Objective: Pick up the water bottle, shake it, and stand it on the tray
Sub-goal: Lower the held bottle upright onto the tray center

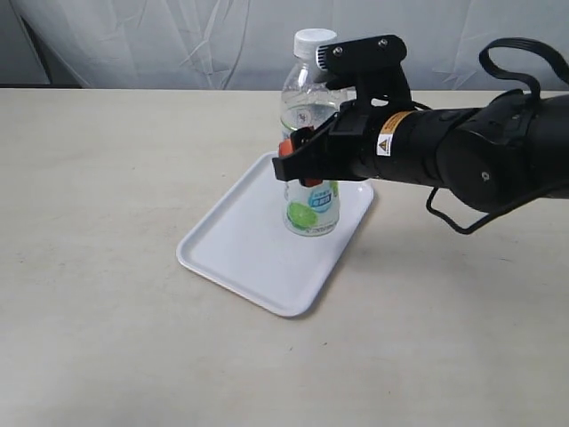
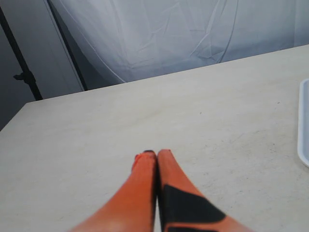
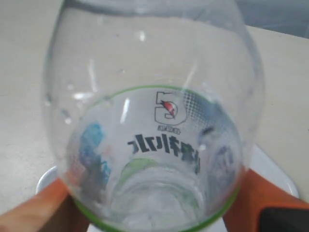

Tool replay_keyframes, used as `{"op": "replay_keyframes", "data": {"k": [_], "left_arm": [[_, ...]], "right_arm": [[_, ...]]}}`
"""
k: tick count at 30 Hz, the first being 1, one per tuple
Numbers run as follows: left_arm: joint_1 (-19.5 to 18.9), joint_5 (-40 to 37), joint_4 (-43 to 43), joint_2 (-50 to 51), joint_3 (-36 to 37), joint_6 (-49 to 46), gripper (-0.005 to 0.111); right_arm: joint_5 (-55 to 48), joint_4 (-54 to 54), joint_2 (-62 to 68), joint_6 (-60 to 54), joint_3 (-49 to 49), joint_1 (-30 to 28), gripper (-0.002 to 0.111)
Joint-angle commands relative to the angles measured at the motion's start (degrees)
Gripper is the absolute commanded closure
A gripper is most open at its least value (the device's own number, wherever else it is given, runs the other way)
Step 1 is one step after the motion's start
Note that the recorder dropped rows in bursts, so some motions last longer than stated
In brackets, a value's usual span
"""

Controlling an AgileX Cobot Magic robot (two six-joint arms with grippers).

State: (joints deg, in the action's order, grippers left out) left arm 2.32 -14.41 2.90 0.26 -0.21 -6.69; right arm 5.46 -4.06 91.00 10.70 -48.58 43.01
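Observation:
The water bottle [image 1: 311, 206], clear with a white cap and a green fruit label, stands upright over the far part of the white tray [image 1: 236, 253]. My right gripper [image 1: 300, 165] is shut on the bottle's middle, its orange fingers [image 3: 251, 198] pressed against both sides of the bottle [image 3: 154, 121], which fills the right wrist view. Whether the bottle's base touches the tray or hovers just above it is unclear. My left gripper [image 2: 157, 153] is shut and empty over bare table; it is out of the exterior view.
The beige table [image 1: 107, 178] spreads round the tray. A white curtain [image 1: 178, 36] hangs behind the far edge. The tray's rim [image 2: 304, 125] shows at the edge of the left wrist view. A dark stand [image 2: 21, 63] rises beyond the table.

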Motion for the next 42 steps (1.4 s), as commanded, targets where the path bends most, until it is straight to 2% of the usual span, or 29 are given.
{"op": "replay_keyframes", "data": {"k": [1,8,11,16,19,22,26,28,33,36,37,42], "left_arm": [[0.14,0.77,-0.23,-0.26,0.21,0.17,0.106],[0.14,0.77,-0.23,-0.26,0.21,0.17,0.106],[0.14,0.77,-0.23,-0.26,0.21,0.17,0.106],[0.14,0.77,-0.23,-0.26,0.21,0.17,0.106],[0.14,0.77,-0.23,-0.26,0.21,0.17,0.106],[0.14,0.77,-0.23,-0.26,0.21,0.17,0.106],[0.14,0.77,-0.23,-0.26,0.21,0.17,0.106],[0.14,0.77,-0.23,-0.26,0.21,0.17,0.106],[0.14,0.77,-0.23,-0.26,0.21,0.17,0.106],[0.14,0.77,-0.23,-0.26,0.21,0.17,0.106],[0.14,0.77,-0.23,-0.26,0.21,0.17,0.106],[0.14,0.77,-0.23,-0.26,0.21,0.17,0.106]], "right_arm": [[2.35,-0.58,-0.47,0.4,-0.81,-0.39,0.109],[0.46,0.06,-0.47,-1.47,-0.81,-0.39,0.109],[-1.4,10.97,-0.2,-15.12,-0.81,-0.39,0.109],[-3.8,39.02,2.06,-47.6,-0.81,-0.39,0.109],[-5.1,49.85,3.57,-59.41,-1.2,-0.27,0.109],[-6.11,56.65,3.9,-65.89,-1.9,-0.04,0.109],[-6.52,58.47,3.53,-66.94,-2.9,0.09,0.109],[-7.46,61.69,3.53,-71.42,-3.53,0.09,0.109],[-15.38,90.36,3.53,-102.83,-3.88,-0.03,0.109],[-21.37,103.35,3.53,-113.42,-3.88,-1.9,0.109],[-22.22,104.01,3.53,-117.32,-3.88,-2.89,0.109],[-24.26,104.01,4.01,-122.27,-4.42,-3.58,0.109]]}}
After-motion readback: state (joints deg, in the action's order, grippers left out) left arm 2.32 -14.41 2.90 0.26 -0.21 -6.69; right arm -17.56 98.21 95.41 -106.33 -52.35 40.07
